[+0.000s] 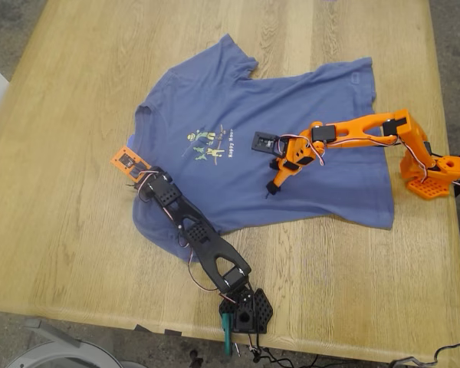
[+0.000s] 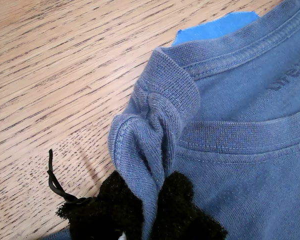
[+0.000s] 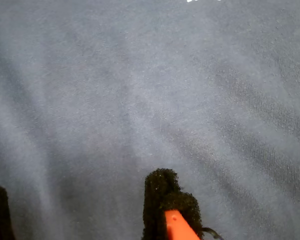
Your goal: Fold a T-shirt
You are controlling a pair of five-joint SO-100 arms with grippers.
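You see one wooden table (image 1: 69, 230) carrying one T-shirt (image 1: 307, 184), spread flat with its print (image 1: 208, 143) facing up and its collar toward the exterior view's left. Two arms reach over it. The black arm (image 1: 203, 245) comes in from the table's near edge, and my first gripper (image 2: 152, 205) sits at the collar, its padded jaws closed on a bunched fold of the ribbed neckline (image 2: 160, 115). The orange arm (image 1: 353, 130) stretches from the exterior view's right, and my second gripper (image 3: 75, 205) hovers over the plain chest fabric beside the print, jaws parted with only cloth showing between the pads; you cannot tell whether they touch it. A patch of blue tape (image 2: 215, 27) shows on the wood just past the collar. The small orange piece at the collar's edge is part of my first gripper, on the black arm's tip.
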